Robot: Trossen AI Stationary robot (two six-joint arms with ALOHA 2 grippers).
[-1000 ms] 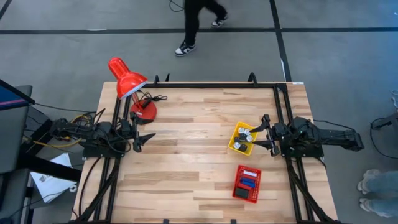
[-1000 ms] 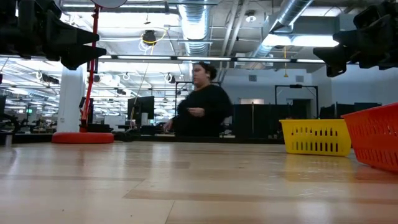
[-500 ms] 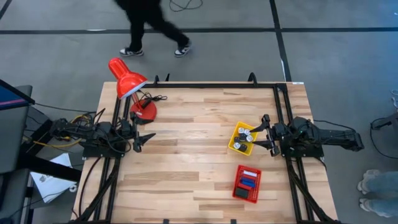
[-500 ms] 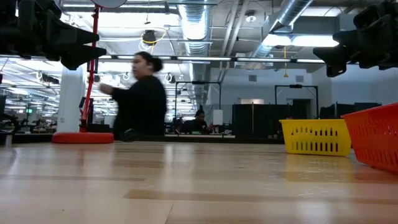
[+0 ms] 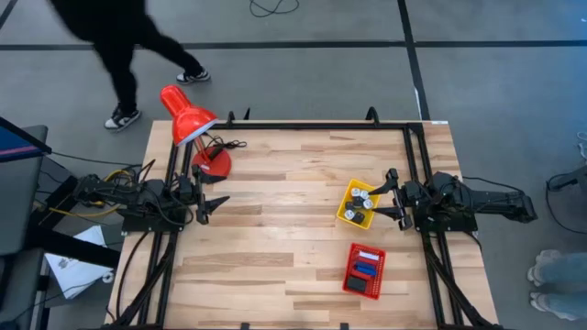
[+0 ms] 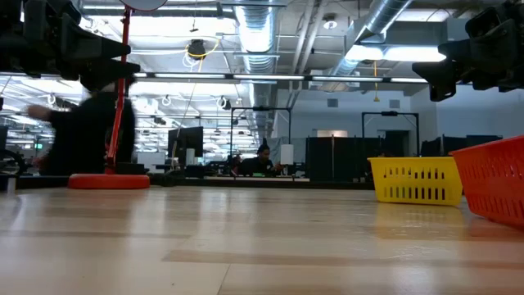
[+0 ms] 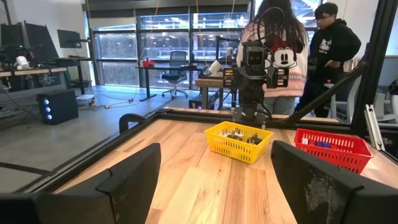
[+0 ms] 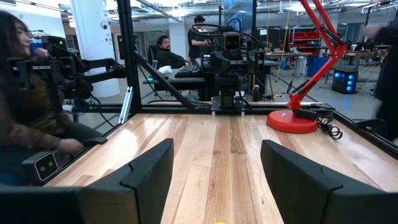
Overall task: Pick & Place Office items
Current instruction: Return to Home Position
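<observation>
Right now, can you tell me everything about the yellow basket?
The yellow basket is a small rectangular bin with mesh walls that look like plastic. It stands upright on the wooden table, turned at a slant, on the right arm's side. Several small dark and silvery pieces lie inside it. A red basket sits apart from it, not touching. The right gripper hangs open in the air close beside it, holding nothing.

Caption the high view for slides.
Left gripper and right gripper open and empty at opposite edges of the table; office items sorted in yellow bin and red bin.
</observation>
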